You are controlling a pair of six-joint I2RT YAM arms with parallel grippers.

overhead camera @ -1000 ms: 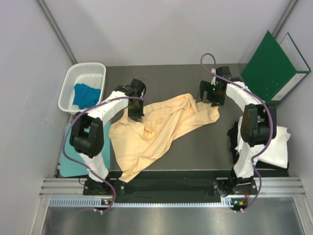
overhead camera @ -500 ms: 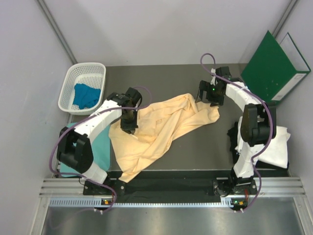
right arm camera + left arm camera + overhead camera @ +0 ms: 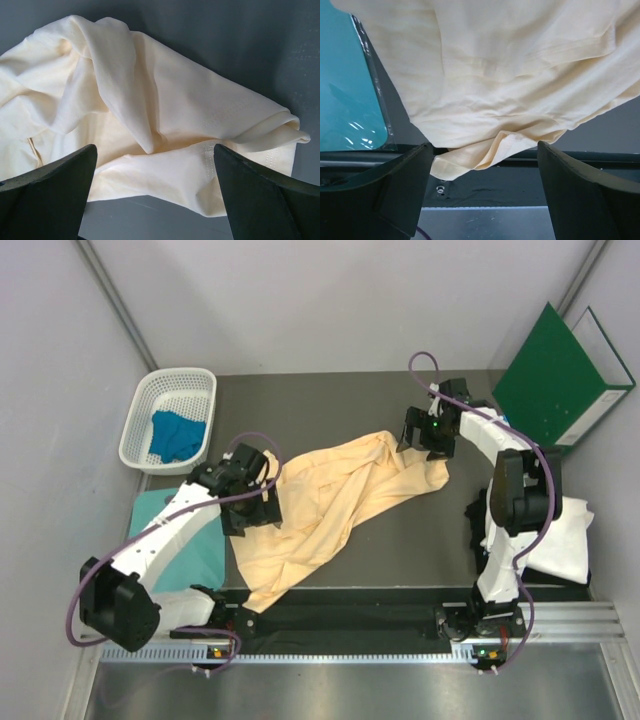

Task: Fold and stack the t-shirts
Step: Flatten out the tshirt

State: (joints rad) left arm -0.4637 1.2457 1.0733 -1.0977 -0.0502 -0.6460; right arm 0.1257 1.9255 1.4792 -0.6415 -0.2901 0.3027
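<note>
Grey walls close in a dark grey worktop, seen from above, with two robot arms bolted at its near edge. A large peach-yellow t-shirt lies crumpled across the middle, not yet folded. Its long axis runs on a diagonal, from a corner hanging over the near edge on the left up to a bunched end at the far right.

The left hand hovers over the left margin of this shirt, fingers spread wide with nothing between them. Its wrist camera shows a rumpled hem corner just ahead of it, toward the near rail. The right hand sits at the opposite, far-right end, also fully spread and empty, with a folded-over flap of cloth directly beneath it.

Each arm is therefore nearest its own end of the diagonal, which suits pulling the shirt flat between them.

A white basket at the far left holds a blue t-shirt. A white t-shirt lies at the right edge, behind the right arm. A teal sheet lies under the left arm, and a green folder leans in the far right corner.
</note>
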